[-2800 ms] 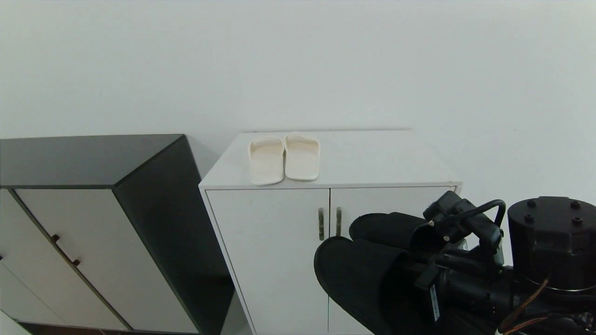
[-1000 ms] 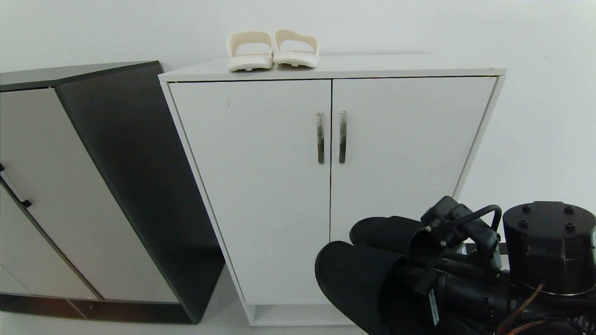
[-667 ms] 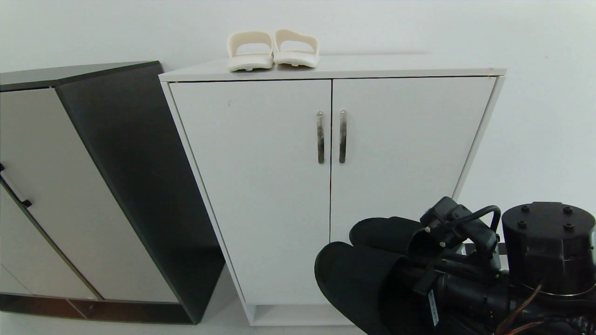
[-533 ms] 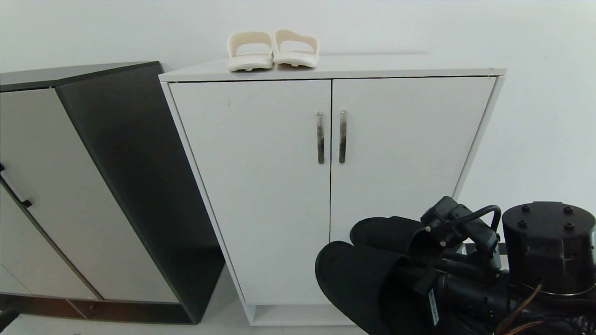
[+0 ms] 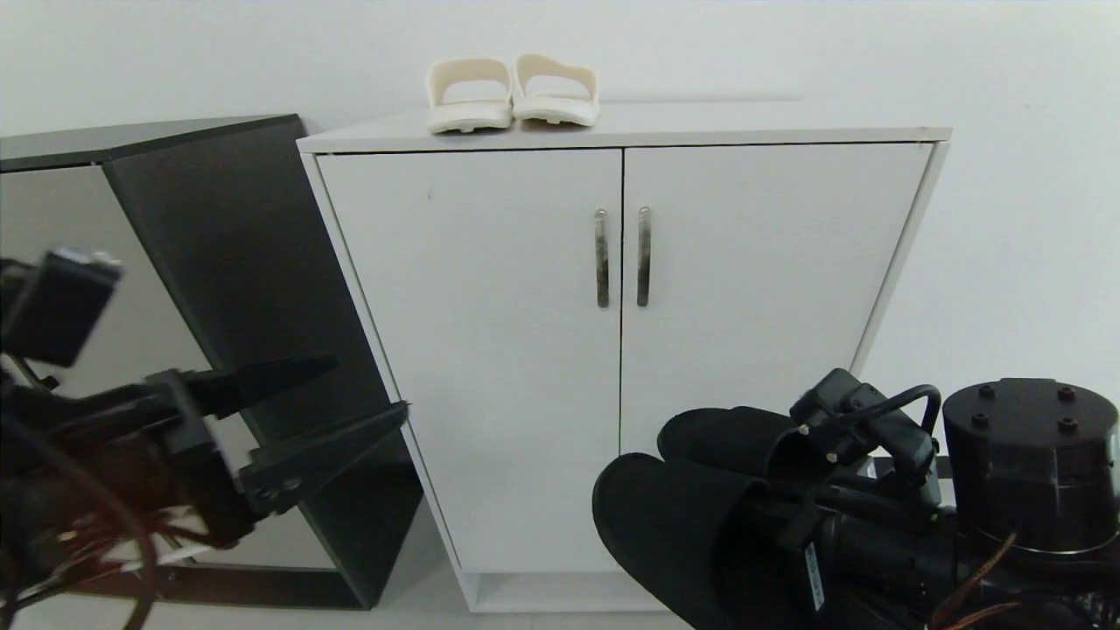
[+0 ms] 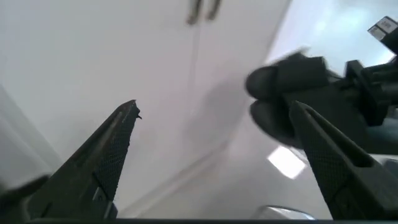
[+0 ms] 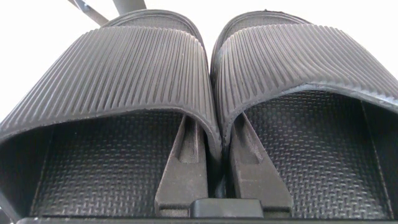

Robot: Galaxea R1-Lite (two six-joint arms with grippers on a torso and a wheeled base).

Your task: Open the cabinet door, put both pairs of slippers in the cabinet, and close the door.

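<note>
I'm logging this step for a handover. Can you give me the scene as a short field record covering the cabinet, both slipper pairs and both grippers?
white cabinet: both doors shut, handles side by side at the middle
cream slippers: side by side on the cabinet top
black slippers: held in front of the right door
right gripper: one finger inside each black slipper, pinching their adjoining sides
left gripper: open, empty, before the black cabinet
progress: door not yet opened

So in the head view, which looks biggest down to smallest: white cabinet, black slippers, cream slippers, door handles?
1. white cabinet
2. black slippers, though they're nearer the camera, so maybe not truly bigger
3. cream slippers
4. door handles
</note>
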